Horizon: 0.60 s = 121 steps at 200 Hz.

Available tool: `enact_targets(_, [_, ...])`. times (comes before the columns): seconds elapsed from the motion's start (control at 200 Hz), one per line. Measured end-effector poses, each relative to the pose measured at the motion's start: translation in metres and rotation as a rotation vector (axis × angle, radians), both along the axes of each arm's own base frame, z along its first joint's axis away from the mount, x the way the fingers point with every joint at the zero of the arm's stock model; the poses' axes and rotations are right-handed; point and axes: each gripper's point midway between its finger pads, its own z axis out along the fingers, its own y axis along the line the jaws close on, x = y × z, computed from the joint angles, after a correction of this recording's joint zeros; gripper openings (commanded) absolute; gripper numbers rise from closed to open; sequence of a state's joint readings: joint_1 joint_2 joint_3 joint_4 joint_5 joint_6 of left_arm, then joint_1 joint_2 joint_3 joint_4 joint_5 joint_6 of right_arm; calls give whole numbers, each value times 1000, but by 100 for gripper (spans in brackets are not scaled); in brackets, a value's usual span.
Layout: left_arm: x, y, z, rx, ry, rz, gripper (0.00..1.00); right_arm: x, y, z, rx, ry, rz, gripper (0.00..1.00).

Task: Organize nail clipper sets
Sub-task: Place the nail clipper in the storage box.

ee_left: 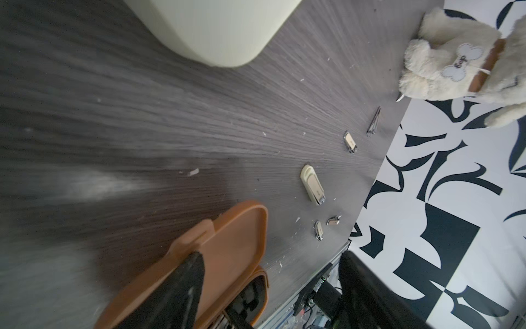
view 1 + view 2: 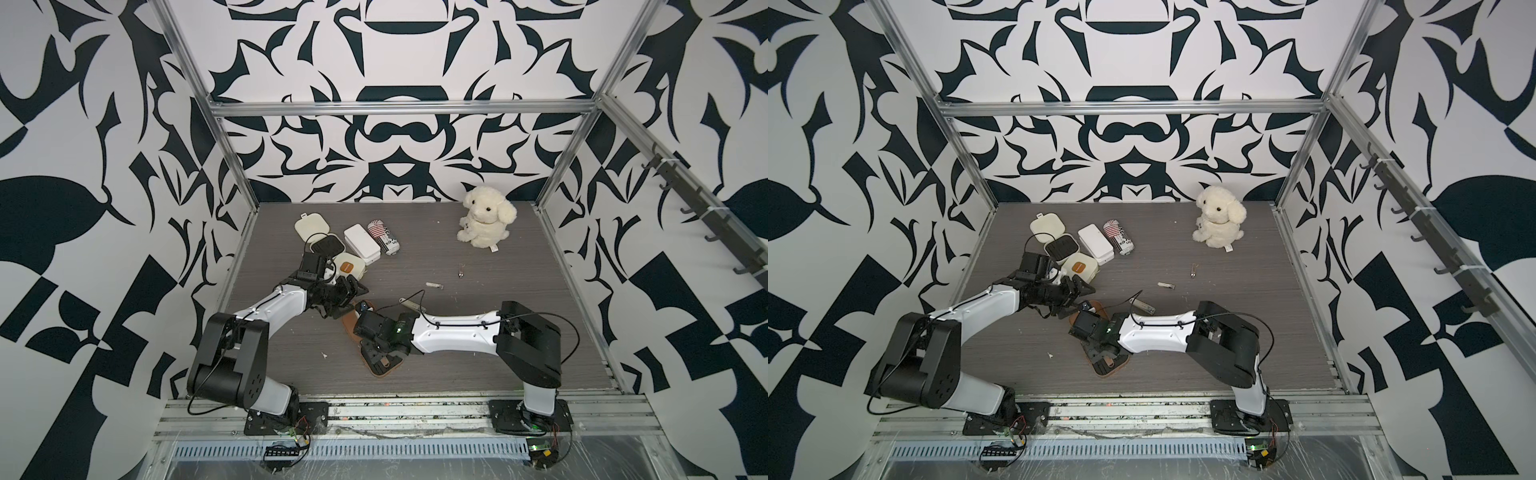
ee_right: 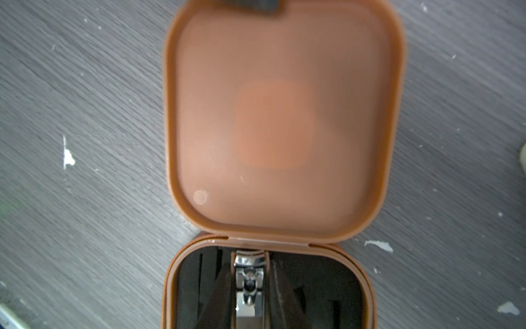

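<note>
The tan-brown case lies open near the table's front middle, its lid (image 3: 284, 122) flat and its black slotted base (image 3: 318, 287) beside it. My right gripper (image 3: 250, 287) hangs over the base, shut on a metal clipper (image 3: 250, 273) that stands in a middle slot. My left gripper (image 1: 273, 284) is open at the lid's far edge (image 1: 233, 245), one finger (image 1: 182, 290) above the lid, the other off to its side. An open cream case (image 2: 311, 226) and a closed cream case (image 2: 349, 268) lie at the back left. Several loose clippers (image 1: 312, 185) lie on the table.
A white rectangular box (image 2: 361, 243) and a striped can (image 2: 384, 237) lie next to the cream cases. A plush dog (image 2: 486, 216) sits at the back right. Small clippers (image 2: 434, 285) and a thin metal tool (image 2: 460, 272) lie mid-table. Metal frame posts border the table (image 2: 498, 332).
</note>
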State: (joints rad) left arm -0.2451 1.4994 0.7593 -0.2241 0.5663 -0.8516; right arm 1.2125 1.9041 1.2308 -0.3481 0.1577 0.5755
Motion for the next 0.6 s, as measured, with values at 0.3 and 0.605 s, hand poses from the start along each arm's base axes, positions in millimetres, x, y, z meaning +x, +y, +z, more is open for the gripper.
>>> enact_targets(0.3, [11, 3, -25, 29, 25, 40, 77, 0, 0, 0, -2, 1, 2, 0])
enact_targets(0.605, [17, -13, -28, 35, -36, 1, 77, -2, -3, -1, -12, 7, 1, 0])
